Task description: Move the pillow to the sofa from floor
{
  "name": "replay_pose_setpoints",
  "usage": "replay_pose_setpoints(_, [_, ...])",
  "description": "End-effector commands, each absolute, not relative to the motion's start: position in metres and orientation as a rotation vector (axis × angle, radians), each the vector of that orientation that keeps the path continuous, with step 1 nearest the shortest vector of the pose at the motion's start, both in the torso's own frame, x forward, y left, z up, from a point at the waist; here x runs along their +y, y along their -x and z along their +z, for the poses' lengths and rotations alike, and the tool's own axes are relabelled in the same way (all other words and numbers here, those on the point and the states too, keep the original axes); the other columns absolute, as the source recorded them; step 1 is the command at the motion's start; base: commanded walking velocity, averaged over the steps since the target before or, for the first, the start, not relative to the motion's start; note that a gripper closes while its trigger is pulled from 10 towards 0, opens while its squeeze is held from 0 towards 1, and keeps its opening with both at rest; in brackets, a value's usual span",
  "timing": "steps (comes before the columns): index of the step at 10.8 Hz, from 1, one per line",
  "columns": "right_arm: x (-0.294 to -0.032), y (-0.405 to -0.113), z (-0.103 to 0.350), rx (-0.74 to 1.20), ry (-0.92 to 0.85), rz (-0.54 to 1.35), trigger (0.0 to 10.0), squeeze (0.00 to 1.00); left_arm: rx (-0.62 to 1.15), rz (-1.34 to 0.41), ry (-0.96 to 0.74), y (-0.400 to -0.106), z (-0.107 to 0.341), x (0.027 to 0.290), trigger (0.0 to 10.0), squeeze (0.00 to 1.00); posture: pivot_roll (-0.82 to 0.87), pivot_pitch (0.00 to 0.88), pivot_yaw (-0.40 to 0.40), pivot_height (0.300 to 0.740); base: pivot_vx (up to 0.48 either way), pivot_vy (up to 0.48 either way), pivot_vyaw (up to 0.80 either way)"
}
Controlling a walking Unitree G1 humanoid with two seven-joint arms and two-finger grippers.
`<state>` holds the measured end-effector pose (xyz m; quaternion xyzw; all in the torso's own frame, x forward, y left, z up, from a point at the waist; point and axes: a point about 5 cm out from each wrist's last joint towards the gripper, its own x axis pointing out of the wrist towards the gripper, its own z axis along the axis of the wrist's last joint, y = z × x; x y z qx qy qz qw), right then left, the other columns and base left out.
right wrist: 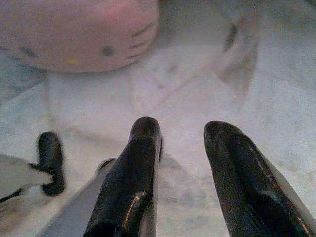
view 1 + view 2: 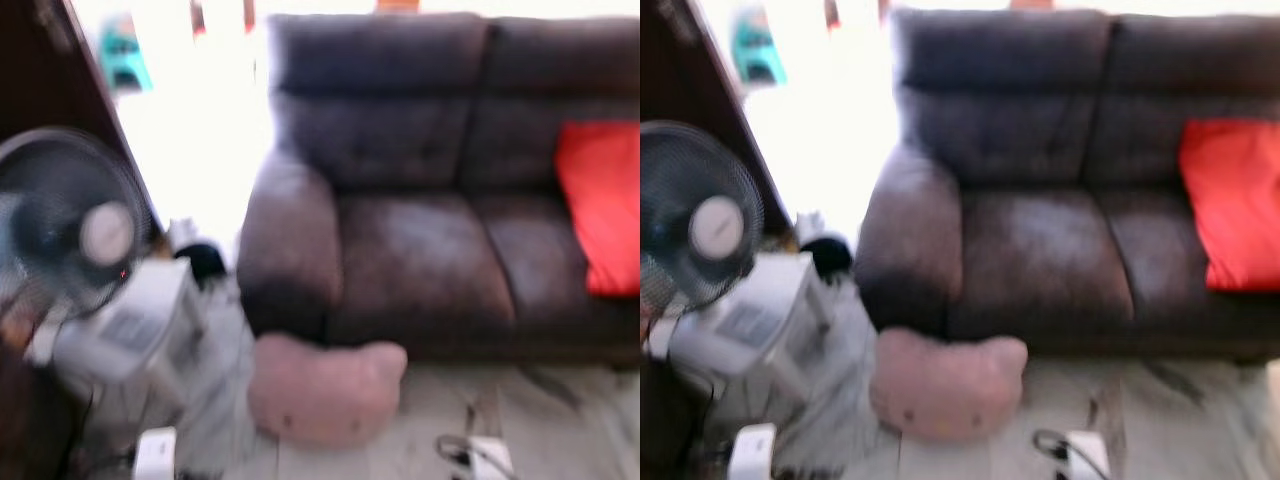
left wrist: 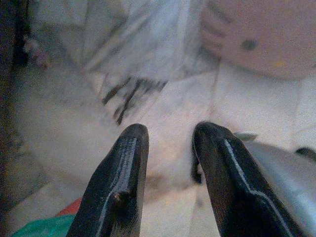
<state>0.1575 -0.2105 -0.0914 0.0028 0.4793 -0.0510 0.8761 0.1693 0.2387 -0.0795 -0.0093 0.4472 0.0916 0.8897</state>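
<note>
The pink pillow (image 2: 325, 388) lies on the floor, pressed against the front base of the sofa (image 2: 420, 190) below its left armrest. It is a soft, plump, rounded plush with two ear-like bumps on its upper edge, and the wrist views show a cat face on it (dark oval eye, small yellow nose, black whisker strokes). The sofa is a dark grey-brown two-seater with a worn, slightly shiny covering and tufted back cushions; a bright red cushion (image 2: 600, 205) leans against the backrest on its right seat. The floor (image 1: 197, 89) is pale marble-patterned tile with grey veins.

To the robot's left of the pillow stands a white plastic stool with a flat grey patch on its top, and beside it a round black wire-caged fan (image 2: 70, 225) with a pale hub.

The left gripper (image 3: 168, 136) hangs over the tile, its smooth black fingers parted and empty. The right gripper (image 1: 182, 131) is likewise spread with nothing between, the pillow lying ahead of it.
</note>
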Motion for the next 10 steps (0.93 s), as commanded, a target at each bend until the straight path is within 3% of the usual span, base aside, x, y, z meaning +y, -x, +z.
replay_pose_setpoints(1, [-0.212, -0.154, -0.092, 1.01, 0.001, -0.114, 10.0, 0.0, 0.944, 0.201, 0.035, -0.163, -0.083, 0.238, 10.0, 0.0, 0.09, 0.126, -0.011, 0.74, 0.0, 0.307, 0.0])
replay_pose_setpoints(5, [-0.225, -0.152, -0.091, 1.011, 0.0, -0.123, 10.0, 0.0, 0.92, 0.174, 0.056, -0.173, -0.084, 0.214, 10.0, 0.0, 0.09, 0.117, -0.007, 0.74, 0.0, 0.0, 0.0])
replay_pose_setpoints(7, [-0.215, -0.154, -0.092, 1.011, -0.008, -0.113, 10.0, 0.0, 0.923, 0.165, 0.053, -0.176, -0.085, 0.202, 10.0, 0.0, 0.09, 0.115, -0.007, 0.74, 0.0, 0.0, 0.0])
replay_pose_setpoints(10, [-0.198, -0.157, -0.094, 1.009, -0.019, -0.098, 10.0, 0.0, 0.924, 0.188, 0.048, -0.17, -0.083, 0.223, 10.0, 0.0, 0.09, 0.122, -0.01, 0.74, 0.0, 0.0, 0.0])
